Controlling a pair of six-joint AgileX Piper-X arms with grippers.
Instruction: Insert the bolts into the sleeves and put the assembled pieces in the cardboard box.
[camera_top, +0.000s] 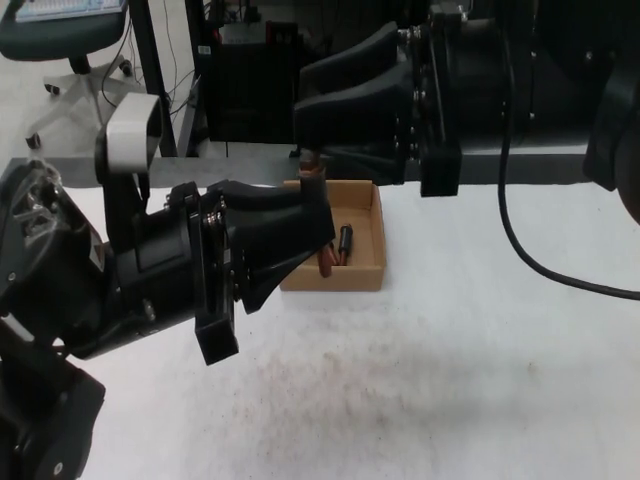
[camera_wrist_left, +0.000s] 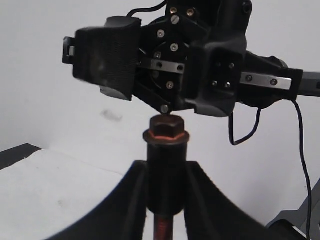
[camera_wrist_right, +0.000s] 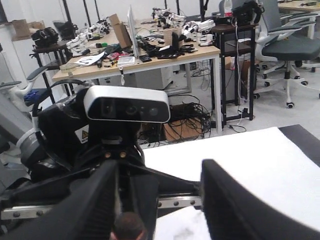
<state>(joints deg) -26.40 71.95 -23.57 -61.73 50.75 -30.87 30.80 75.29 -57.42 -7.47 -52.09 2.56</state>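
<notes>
My left gripper is shut on a black sleeve that stands upright with a copper bolt through it. The bolt's hexagonal head sticks out above the sleeve and its threaded end shows below. The piece hangs over the near left part of the cardboard box. My right gripper hovers open just above the bolt head, which sits close to one finger. An assembled black and copper piece lies inside the box.
The white bench spreads in front and to the right of the box. A black cable from the upper arm hangs down over the bench at the right. The left arm's camera housing faces the right wrist camera closely.
</notes>
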